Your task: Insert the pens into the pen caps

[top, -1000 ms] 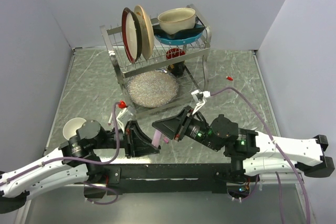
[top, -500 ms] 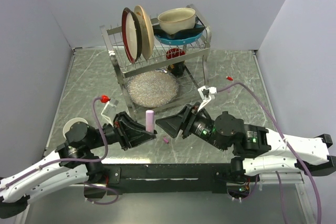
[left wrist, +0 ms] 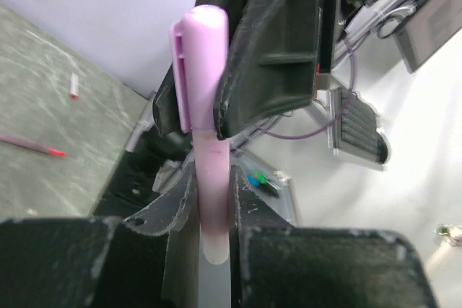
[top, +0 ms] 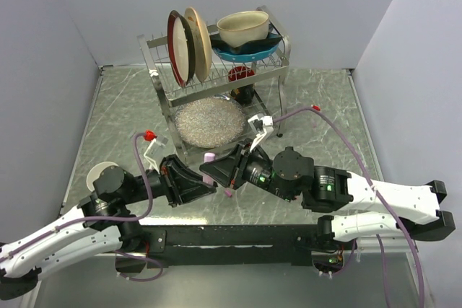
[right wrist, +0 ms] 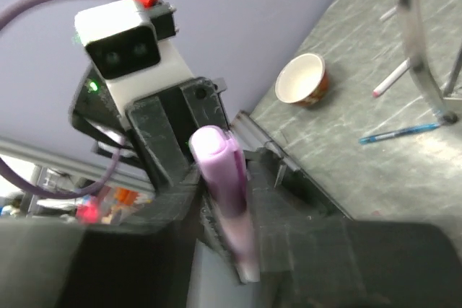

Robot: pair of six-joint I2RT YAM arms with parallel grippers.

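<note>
A pale pink plastic pen (left wrist: 214,178) stands upright in the air just in front of the two-tier metal wire dish rack (top: 164,99), above the grey-green marbled table (top: 123,113). A rounded pink cap (left wrist: 202,70) with a clip down one side sits on the pen's upper end. The left gripper (top: 211,185) reaches toward the rack's front from the left. Its fingers (left wrist: 180,229) are pressed in on the lower barrel and pinch the pen. The right gripper (top: 206,170) comes in from the opposite side. In the left wrist view its black fingers (left wrist: 274,55) stand on either side of the cap, each against it, so they look clamped on the capped end. A tiny stubby pink tube (top: 227,193) lies on the table just in front of the rack, below the two grippers. The right wrist view shows a thin blue pen (right wrist: 397,133) lying on the table near one of the rack's metal legs, and a whitish pen with a red tip (right wrist: 390,81) lies a little beyond it. A small paper cup with a white inside (top: 101,174) stands well to the left of the rack's front corner, beside the left arm. The rack's upper tier holds upright plates and a cream bowl, and a silvery glittering plate (top: 211,122) lies flat on its lower tier.
</note>
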